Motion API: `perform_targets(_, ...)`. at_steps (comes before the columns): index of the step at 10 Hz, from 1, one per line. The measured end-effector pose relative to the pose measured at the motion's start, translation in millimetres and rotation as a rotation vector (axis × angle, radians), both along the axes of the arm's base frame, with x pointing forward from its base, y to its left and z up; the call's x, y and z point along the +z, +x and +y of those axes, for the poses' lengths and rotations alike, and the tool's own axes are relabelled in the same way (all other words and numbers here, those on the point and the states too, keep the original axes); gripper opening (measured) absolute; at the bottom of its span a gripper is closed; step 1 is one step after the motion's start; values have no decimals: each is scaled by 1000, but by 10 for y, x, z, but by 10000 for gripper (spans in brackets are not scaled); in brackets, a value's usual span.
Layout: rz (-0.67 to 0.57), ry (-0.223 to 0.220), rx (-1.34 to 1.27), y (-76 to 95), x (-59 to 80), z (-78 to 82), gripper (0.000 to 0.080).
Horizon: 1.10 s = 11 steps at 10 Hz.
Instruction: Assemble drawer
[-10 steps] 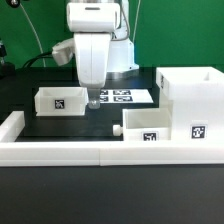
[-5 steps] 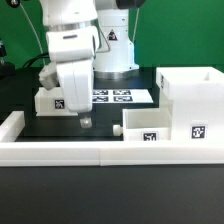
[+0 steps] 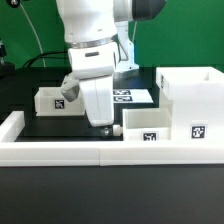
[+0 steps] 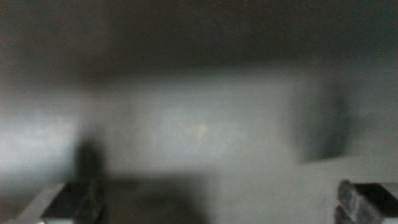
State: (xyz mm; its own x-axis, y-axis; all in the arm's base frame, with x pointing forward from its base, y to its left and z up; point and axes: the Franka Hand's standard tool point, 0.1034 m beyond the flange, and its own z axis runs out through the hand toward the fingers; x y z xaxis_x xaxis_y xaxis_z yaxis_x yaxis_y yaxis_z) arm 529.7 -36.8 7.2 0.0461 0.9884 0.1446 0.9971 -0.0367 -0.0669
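In the exterior view, the only marks we can make out are black-and-white square tags, their patterns too small to read. One sits on the tall open-topped box (image 3: 190,95) at the exterior view's right, one on the near tray (image 3: 150,127) just beside it, and one on the far tray (image 3: 52,100) at the exterior view's left. The arm (image 3: 92,50) hides part of the far tray and of the marker board (image 3: 135,97). The gripper (image 3: 100,122) hangs low over the dark surface (image 3: 50,125), between the trays, its jaws too small to judge here. The border wall (image 3: 80,150) runs along the near edge.

In the wrist view everything is blurred. Two dark fingertips (image 4: 368,197) stand wide apart, so we read the gripper (image 4: 214,200) as parted, with nothing between.
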Motion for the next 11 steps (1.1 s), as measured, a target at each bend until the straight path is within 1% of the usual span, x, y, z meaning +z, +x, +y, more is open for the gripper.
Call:
perform_targets(4, 10, 0, -62, 23, 13, 169, 649)
perform_targets(9, 20, 4, -92, 29, 9, 342, 649)
perform_targets(11, 20, 8, -93, 71, 11, 446, 649)
